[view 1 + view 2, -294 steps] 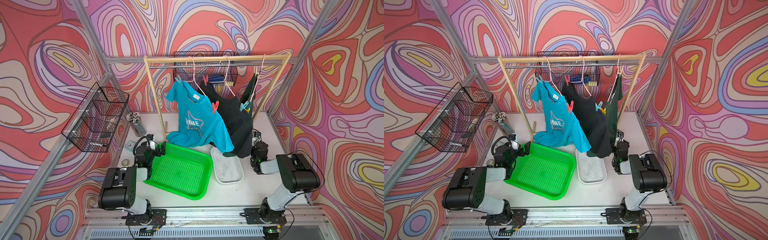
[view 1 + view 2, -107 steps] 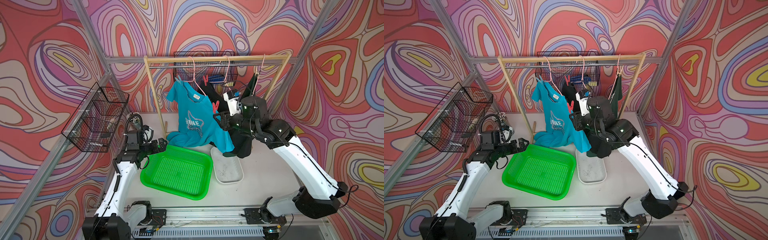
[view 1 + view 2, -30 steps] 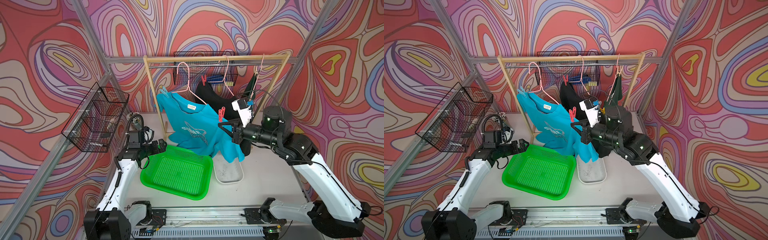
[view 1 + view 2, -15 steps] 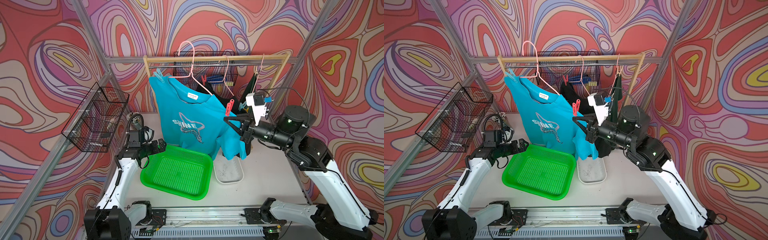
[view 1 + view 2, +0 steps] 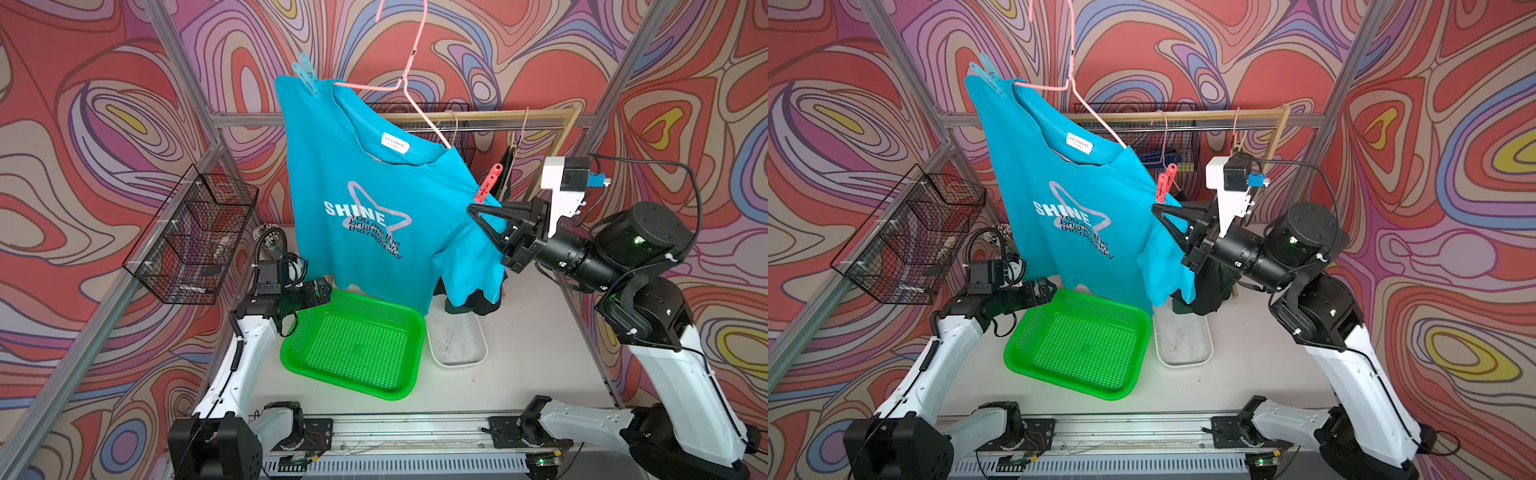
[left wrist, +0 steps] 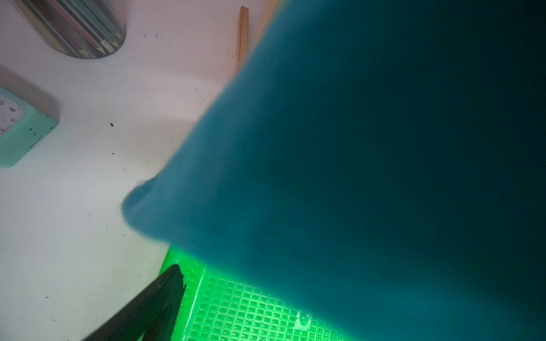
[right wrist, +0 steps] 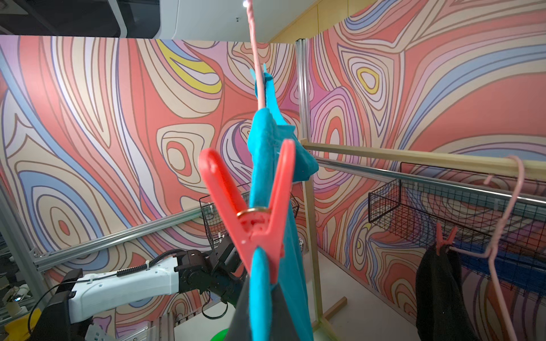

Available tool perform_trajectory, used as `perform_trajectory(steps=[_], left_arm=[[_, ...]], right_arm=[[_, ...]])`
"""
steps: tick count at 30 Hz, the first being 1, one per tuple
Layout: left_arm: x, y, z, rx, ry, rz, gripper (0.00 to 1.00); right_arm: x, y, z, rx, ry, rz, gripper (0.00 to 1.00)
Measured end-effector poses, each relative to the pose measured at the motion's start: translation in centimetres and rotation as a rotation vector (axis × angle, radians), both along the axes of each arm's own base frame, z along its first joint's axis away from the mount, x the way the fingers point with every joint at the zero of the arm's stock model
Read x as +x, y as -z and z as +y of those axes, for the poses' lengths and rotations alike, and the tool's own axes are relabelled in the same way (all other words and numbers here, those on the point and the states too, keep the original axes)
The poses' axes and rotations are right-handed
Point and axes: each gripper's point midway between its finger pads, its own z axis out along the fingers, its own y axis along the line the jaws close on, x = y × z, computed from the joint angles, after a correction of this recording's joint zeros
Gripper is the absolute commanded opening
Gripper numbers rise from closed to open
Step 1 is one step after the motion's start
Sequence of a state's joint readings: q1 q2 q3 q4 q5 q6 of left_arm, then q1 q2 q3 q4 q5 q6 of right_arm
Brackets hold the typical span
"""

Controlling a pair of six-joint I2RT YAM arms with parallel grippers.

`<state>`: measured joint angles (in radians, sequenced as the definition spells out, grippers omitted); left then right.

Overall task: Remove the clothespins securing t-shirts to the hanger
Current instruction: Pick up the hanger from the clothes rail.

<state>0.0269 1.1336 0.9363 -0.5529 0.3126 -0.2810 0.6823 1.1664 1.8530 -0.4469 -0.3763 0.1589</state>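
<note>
Right arm: elbow raised, forearm nearly level. The right gripper was pinched shut on the shoulder of the turquoise t-shirt, just below the red clothespin. The pink hanger rose above the wooden rail. A light-blue clothespin clipped the other shoulder. Left arm: extended forward, with the left gripper spread wide over a corner of the green tray.

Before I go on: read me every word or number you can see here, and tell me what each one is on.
"SHINE": white print on the front of the turquoise t-shirt.
"You are the ... the night sky": small dark print just under it; the middle line is not fully legible.
Neck label inside the collar: printed, too small to read.
"4": on the face of the mint clock, left wrist view; other numerals are cut off.
</note>
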Motion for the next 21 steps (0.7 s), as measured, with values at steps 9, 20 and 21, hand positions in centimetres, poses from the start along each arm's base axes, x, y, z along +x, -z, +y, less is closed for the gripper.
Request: perform_trajectory(steps=[9,20,21], left_arm=[[-0.1,-0.6,0.1,0.006,-0.005,-0.019,1.00],[-2.2,-3.4,-0.9,-0.035,0.037,-0.084,1.00],[-2.7,-4.1,-1.1,-0.042,0.045,-0.111,1.00]], right_arm=[[-0.4,-2.3,0.5,0.045,-0.045,-0.041,0.00],[-1.2,-0.5,0.1,0.048,-0.064,0.005,0.00],[-1.3,-0.2,0.0,0.045,-0.065,0.011,0.00]])
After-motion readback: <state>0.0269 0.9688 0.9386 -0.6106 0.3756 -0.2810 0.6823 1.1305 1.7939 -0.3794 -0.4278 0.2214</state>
